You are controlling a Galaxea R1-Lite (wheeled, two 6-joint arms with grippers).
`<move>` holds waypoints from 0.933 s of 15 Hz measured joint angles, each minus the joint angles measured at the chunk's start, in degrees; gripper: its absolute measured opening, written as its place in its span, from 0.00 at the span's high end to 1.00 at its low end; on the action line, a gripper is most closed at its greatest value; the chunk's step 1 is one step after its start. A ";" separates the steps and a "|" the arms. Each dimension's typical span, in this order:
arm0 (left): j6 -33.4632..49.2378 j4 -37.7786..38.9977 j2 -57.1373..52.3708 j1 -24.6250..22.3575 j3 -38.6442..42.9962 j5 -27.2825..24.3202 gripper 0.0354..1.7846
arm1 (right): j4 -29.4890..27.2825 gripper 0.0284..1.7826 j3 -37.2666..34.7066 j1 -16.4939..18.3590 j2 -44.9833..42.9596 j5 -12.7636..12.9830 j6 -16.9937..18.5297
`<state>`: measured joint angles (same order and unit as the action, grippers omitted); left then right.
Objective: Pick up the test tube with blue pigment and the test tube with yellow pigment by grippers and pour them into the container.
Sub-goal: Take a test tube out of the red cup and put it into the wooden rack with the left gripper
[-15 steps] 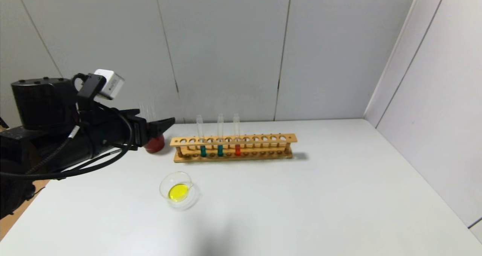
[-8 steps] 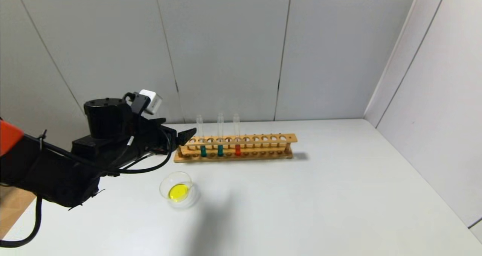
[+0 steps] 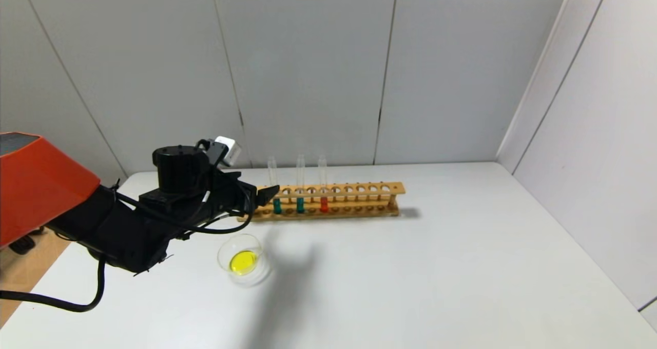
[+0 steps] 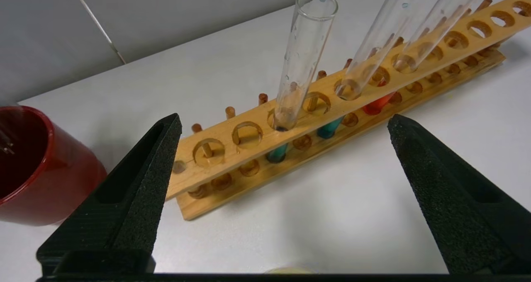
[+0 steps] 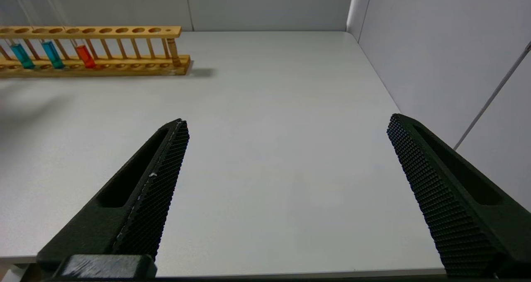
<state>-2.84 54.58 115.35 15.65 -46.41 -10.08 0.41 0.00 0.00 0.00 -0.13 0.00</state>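
Left claw (image 3: 269,192) hides the rack's (image 3: 359,189) left end.

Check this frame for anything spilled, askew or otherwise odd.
No spill or damage shows. One oddity: the rack holds two tubes of blue-teal liquid and one of orange-red, but none with yellow, while the container already holds yellow liquid. The left gripper, open, sits by the rack's left end.
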 joint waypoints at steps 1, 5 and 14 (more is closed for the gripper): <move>0.01 -0.11 0.85 0.05 -0.94 0.02 0.02 | 0.00 0.02 0.00 0.00 0.00 -0.02 0.00; 0.23 -0.34 3.95 0.39 -3.95 0.00 0.02 | 0.00 0.02 0.00 0.00 0.00 -0.02 0.00; 0.61 -0.52 8.28 0.50 -8.35 -0.02 0.10 | 0.00 0.02 0.00 0.00 0.00 -0.02 0.00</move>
<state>-2.23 54.05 123.62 16.15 -54.76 -10.11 0.41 0.00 0.00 0.00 -0.16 0.00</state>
